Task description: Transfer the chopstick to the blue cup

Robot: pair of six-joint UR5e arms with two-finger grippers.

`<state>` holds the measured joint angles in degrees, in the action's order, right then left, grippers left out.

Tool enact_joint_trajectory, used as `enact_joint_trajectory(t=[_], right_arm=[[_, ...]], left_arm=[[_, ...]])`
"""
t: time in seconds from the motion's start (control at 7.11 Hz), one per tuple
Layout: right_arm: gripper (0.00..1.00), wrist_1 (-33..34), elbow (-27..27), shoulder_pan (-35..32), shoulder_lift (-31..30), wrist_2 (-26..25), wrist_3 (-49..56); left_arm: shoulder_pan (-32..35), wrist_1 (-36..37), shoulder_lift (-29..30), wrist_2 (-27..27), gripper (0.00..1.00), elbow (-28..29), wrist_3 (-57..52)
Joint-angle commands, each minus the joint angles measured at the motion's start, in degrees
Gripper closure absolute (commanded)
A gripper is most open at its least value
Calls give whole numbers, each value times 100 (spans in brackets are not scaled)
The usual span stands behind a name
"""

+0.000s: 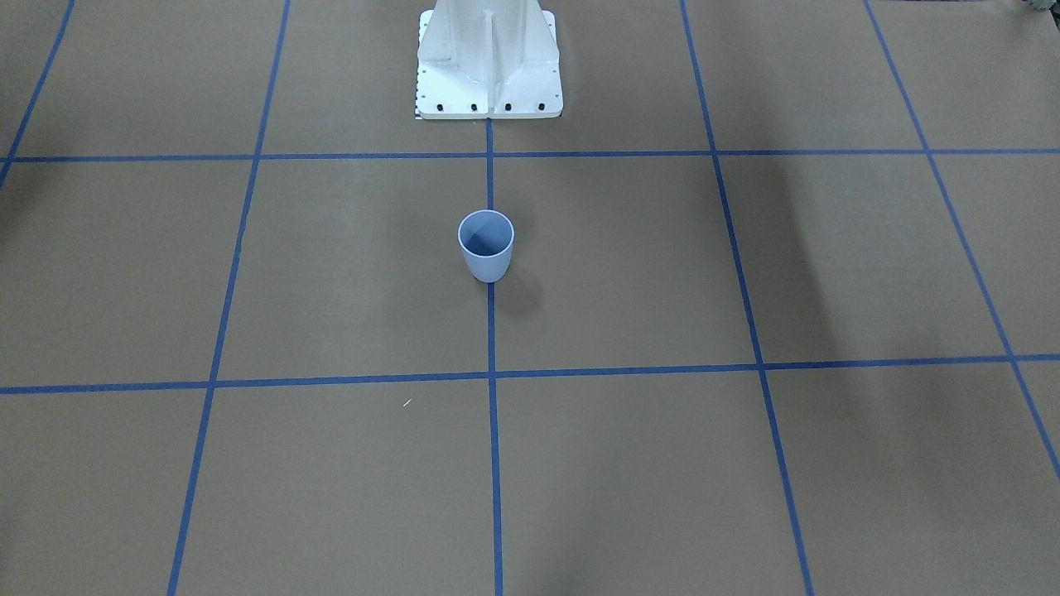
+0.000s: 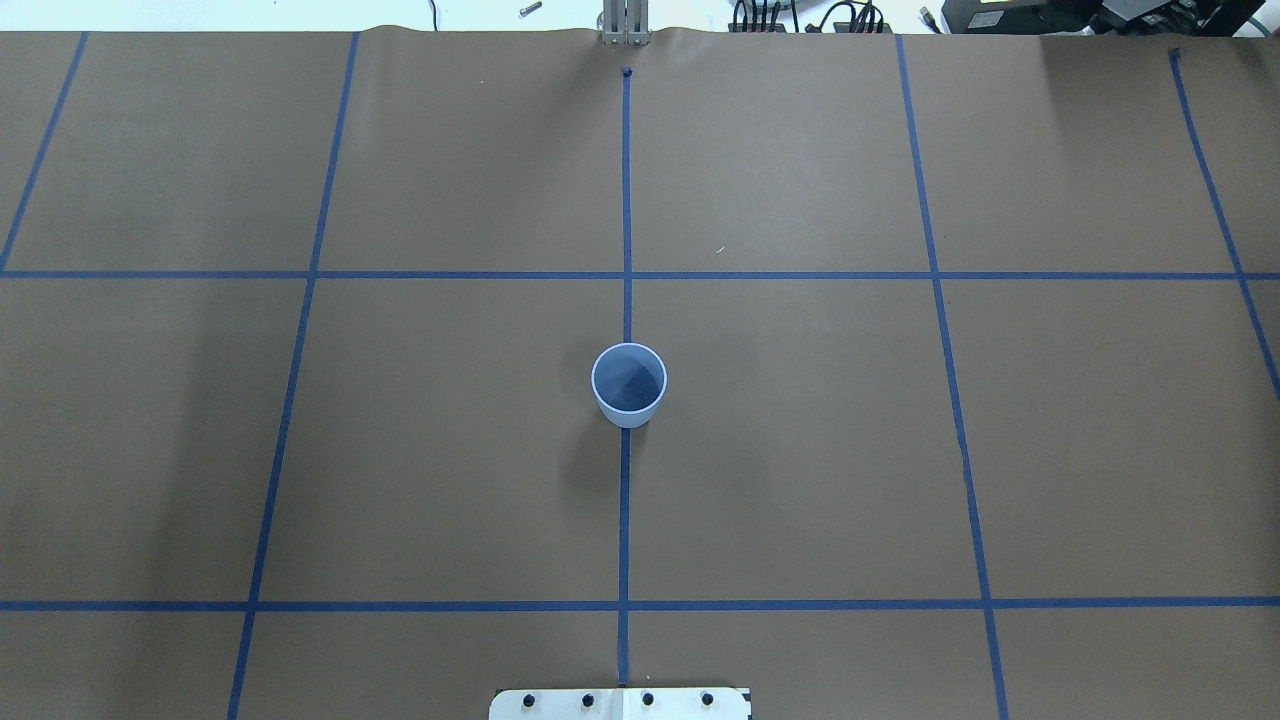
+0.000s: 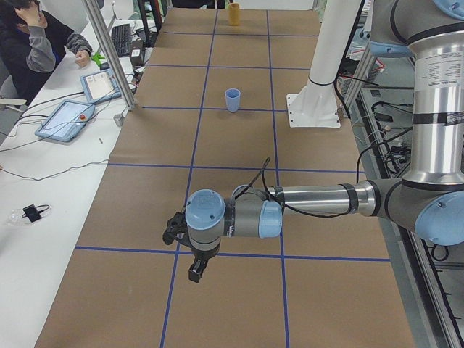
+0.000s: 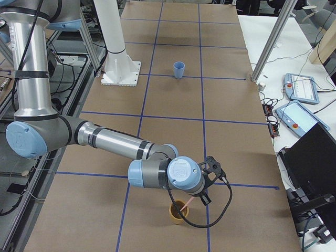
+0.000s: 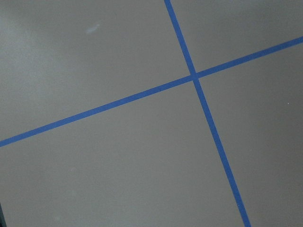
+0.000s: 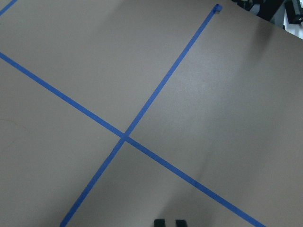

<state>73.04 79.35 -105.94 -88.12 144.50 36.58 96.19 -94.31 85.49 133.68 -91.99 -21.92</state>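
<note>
The blue cup [image 1: 486,246] stands upright and empty at the table's middle, on the centre tape line [image 2: 628,384]. At the table's end on my right, an orange cup [image 4: 178,213] holds a thin pinkish stick, the chopstick [image 4: 181,208]. My right gripper [image 4: 204,199] hangs just beside and above that cup. In the right wrist view its two black fingertips [image 6: 160,222] sit close together with nothing between them. My left gripper [image 3: 194,273] hovers over bare paper at the opposite end, far from the blue cup [image 3: 232,99]. I cannot tell if it is open or shut.
Brown paper with a blue tape grid [image 2: 628,274] covers the table. The white post stands behind the cup. A tiny white fleck [image 1: 407,402] lies on the paper. A person [image 3: 32,43] sits at a side desk with tablets [image 3: 65,119].
</note>
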Motion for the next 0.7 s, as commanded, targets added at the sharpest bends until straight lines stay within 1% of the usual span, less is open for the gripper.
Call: enact_joint_trajectory(t=[0.0,0.14,0.28,0.42,0.56], right_arm=[[100,174,167,-215,-3,87,-1],[100,271,255,-329,-12,104,-1],[100,638,491,-391,-12,148,-10],[100,1268,737,-514,127,149,-1],[100,1718,966,-576,233,149,-10]], left_arm=[[-4,0,-24,0,1,-3,-5],[-4,0,-24,0,1,-3,4],[-4,0,-24,0,1,-3,4],[-4,0,-24,9,1,-3,4],[-4,0,-24,9,1,-3,4]])
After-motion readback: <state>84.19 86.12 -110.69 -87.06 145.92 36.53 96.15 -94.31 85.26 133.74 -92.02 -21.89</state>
